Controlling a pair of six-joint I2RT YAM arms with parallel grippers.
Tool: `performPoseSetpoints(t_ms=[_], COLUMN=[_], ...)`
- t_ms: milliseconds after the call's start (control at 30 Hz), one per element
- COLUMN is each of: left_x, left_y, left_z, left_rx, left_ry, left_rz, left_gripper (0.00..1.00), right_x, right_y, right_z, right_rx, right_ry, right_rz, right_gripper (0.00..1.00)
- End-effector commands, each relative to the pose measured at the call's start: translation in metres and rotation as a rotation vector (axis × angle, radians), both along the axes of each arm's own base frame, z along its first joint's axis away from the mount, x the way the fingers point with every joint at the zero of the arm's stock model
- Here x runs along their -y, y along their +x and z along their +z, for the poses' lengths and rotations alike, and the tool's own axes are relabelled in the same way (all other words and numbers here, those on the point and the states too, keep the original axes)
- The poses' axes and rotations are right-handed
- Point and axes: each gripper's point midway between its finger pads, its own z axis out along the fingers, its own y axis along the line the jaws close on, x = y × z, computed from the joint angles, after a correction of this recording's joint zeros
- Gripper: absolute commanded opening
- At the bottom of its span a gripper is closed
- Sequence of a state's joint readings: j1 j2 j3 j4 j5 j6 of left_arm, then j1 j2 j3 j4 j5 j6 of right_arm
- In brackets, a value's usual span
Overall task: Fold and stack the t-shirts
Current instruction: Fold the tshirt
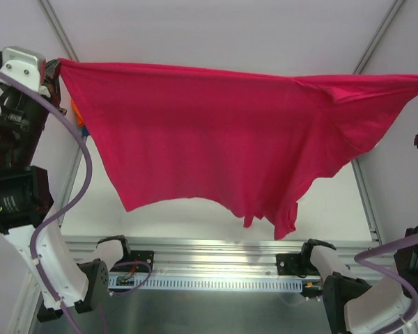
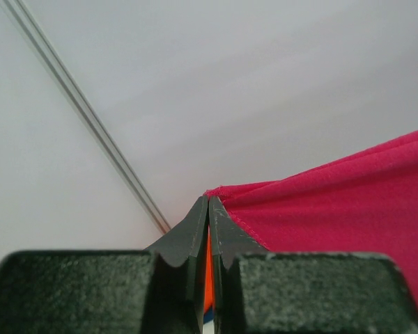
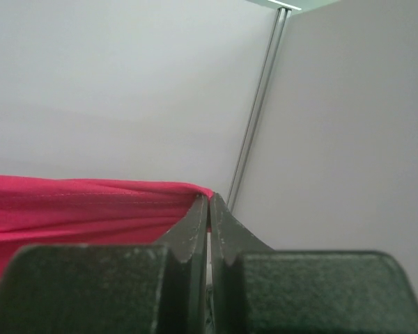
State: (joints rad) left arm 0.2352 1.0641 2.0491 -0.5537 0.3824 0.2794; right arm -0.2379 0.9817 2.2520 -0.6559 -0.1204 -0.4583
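— White panels [image 1: 216, 28] and metal posts [image 1: 59, 31] close off the back, and a white counter [image 1: 334, 202] lies underneath. What is being held up?

— One pink t-shirt [image 1: 209, 132], stretched in the air between the two pairs of fingers. The left fingers [image 2: 212, 216] are closed on a hemmed corner of it. The right fingers [image 3: 213, 212] are closed on the opposite end, where the cloth is seen running in to their tips.

— How is it hanging?

— The upper edge runs nearly straight from one pair to the other, with a slight dip. Just inward of the right fingers the cloth is bunched into folds. Below the fingers the lower edge hangs unevenly, deepest towards the right. It hangs clear of the counter.

— What is called for to lay it down well?

— Judging by the task, the shirt is to be spread flat before folding. Both pairs of fingers should be held level and drawn apart enough that the dip is taken out. The hanging edge should be set down first, then the held edge carried away from it so that no crease is trapped. The bunching beside the right fingers may need smoothing afterwards.

— Anything else?

— A scrap of orange cloth [image 1: 76, 109], probably another shirt, shows just below the left fingers, behind the pink edge. It should not be dragged along when the shirt is lowered.
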Motion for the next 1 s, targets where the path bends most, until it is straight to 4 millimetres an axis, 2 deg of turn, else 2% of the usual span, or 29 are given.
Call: performPoseSetpoints(t_ms=[0,33,67,100,133,167,200,233,267,300,367,400,433,467,533,567,600,667,700,733,767,800,833,867,967], left_x=[-0.041,-0.041,-0.045,-0.050,-0.052,-0.055,-0.059,-0.062,-0.064,-0.068,-0.070,-0.074,-0.074,-0.076,-0.074,-0.074,-0.071,-0.074,-0.075,-0.078,-0.081,-0.081,-0.082,-0.083,-0.080], left_y=[0.070,0.081,0.095,0.119,0.132,0.147,0.170,0.182,0.194,0.214,0.236,0.254,0.262,0.277,0.290,0.296,0.307,0.321,0.331,0.341,0.348,0.352,0.360,0.363,0.368], left_z=[-0.017,-0.024,-0.036,-0.054,-0.066,-0.083,-0.107,-0.122,-0.140,-0.167,-0.204,-0.237,-0.260,-0.295,-0.334,-0.349,-0.380,-0.397,-0.425,-0.424,-0.446,-0.451,-0.448,-0.459,-0.468], left_rx=[-0.066,-0.089,-0.123,-0.176,-0.209,-0.254,-0.316,-0.351,-0.394,-0.458,-0.540,-0.609,-0.659,-0.731,-0.804,-0.832,-0.890,-0.914,-0.963,-0.951,-0.988,-0.991,-0.978,-0.995,-1.005], left_ry=[0.052,0.061,0.058,0.053,0.066,0.058,0.054,0.060,0.050,0.039,0.033,0.017,0.027,0.026,0.057,0.064,0.066,0.077,0.077,0.078,0.075,0.078,0.084,0.080,0.089], left_rz=[0.127,0.114,0.113,0.106,0.094,0.088,0.077,0.069,0.060,0.048,0.034,0.024,0.016,0.015,-0.001,-0.002,-0.017,-0.003,0.004,0.023,0.032,0.033,0.046,0.052,0.058], left_gripper=[0.00,0.00,0.00,0.00,0.00,0.00,0.00,0.00,0.00,0.00,0.00,0.00,0.00,0.00,0.00,0.00,0.00,0.00,0.00,0.00,0.00,0.00,0.00,0.00,0.00], right_x=[0.033,0.036,0.034,0.033,0.039,0.034,0.032,0.030,0.031,0.021,0.009,-0.005,-0.015,-0.021,-0.041,-0.047,-0.060,-0.061,-0.078,-0.080,-0.083,-0.089,-0.090,-0.092,-0.099], right_y=[0.060,0.088,0.108,0.127,0.168,0.189,0.210,0.233,0.264,0.279,0.315,0.322,0.330,0.341,0.348,0.353,0.360,0.371,0.380,0.386,0.391,0.397,0.401,0.403,0.408], right_z=[0.009,-0.001,-0.012,-0.024,-0.056,-0.075,-0.100,-0.131,-0.169,-0.199,-0.280,-0.310,-0.341,-0.395,-0.442,-0.455,-0.489,-0.511,-0.519,-0.526,-0.529,-0.526,-0.535,-0.537,-0.537], right_rx=[-0.012,-0.063,-0.105,-0.147,-0.254,-0.319,-0.397,-0.486,-0.588,-0.680,-0.878,-0.961,-1.044,-1.174,-1.295,-1.328,-1.408,-1.443,-1.457,-1.463,-1.461,-1.445,-1.456,-1.458,-1.442], right_ry=[0.008,0.016,0.019,0.055,0.093,0.100,0.142,0.169,0.195,0.192,0.239,0.244,0.259,0.288,0.328,0.331,0.313,0.272,0.244,0.231,0.228,0.216,0.214,0.206,0.206], right_rz=[-0.102,-0.081,-0.042,-0.007,0.015,0.071,0.105,0.137,0.159,0.194,0.259,0.291,0.318,0.332,0.354,0.368,0.383,0.360,0.385,0.376,0.370,0.373,0.365,0.362,0.352], right_gripper=[0.00,0.00,0.01,0.00,0.00,0.01,0.01,0.00,0.01,0.01,0.01,0.00,0.00,0.01,0.00,0.00,0.00,0.00,0.00,0.01,0.00,0.00,0.00,0.00,0.00])
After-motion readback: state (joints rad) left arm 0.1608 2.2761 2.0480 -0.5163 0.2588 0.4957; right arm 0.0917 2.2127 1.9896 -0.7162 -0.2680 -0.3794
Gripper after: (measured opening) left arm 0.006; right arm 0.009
